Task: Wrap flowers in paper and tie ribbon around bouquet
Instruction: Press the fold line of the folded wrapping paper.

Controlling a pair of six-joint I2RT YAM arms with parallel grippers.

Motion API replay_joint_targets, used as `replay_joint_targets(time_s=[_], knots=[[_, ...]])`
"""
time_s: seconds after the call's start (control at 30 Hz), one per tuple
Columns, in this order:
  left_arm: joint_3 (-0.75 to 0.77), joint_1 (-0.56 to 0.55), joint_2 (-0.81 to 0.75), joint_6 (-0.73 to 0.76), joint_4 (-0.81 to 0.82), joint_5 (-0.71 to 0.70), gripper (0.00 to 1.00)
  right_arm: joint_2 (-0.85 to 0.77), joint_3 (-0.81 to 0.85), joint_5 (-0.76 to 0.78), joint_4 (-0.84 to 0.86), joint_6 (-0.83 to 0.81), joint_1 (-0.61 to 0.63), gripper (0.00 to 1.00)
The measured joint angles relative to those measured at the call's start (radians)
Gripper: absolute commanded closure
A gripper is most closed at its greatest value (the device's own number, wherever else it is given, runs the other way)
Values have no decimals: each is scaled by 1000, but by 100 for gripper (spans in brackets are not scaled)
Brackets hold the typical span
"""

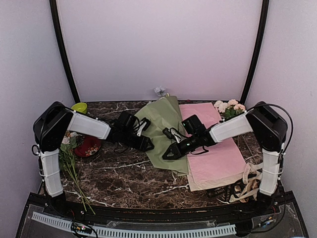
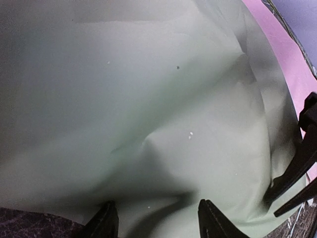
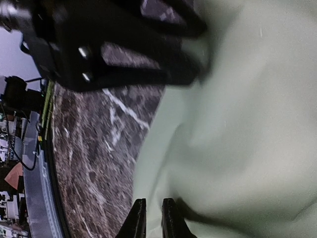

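The sage-green paper [image 1: 166, 130] lies folded over in the middle of the table. One pale blossom of the flowers [image 1: 160, 91] pokes out at its far end; the stems are hidden under it. At the paper's left edge my left gripper [image 1: 147, 145] is open, its fingertips [image 2: 106, 220] spread over the green sheet [image 2: 163, 99]. My right gripper [image 1: 168, 153] sits at the paper's near part. Its jaws [image 3: 154, 218] are nearly together, with a raised fold of the paper [image 3: 237, 124] running in between them. The black ribbon [image 1: 220, 192] lies at the front right.
A pink sheet [image 1: 218, 148] lies right of the green one, over a tan sheet [image 1: 208, 182]. Pink-and-white blossoms [image 1: 229, 106] sit at the back right and a cream ribbon [image 1: 247, 183] at the front right. A red bowl [image 1: 88, 147], a green cup [image 1: 79, 106] and loose stems [image 1: 74, 171] are on the left.
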Motion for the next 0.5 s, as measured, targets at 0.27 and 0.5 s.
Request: replay_joint_targets(time_s=[0.27, 0.5], knots=[[6, 20, -2, 7, -11, -10, 43, -10, -103, 53, 10, -27, 40, 88], [-100, 37, -113, 60, -13, -55, 41, -15, -149, 52, 105, 2, 55, 88]])
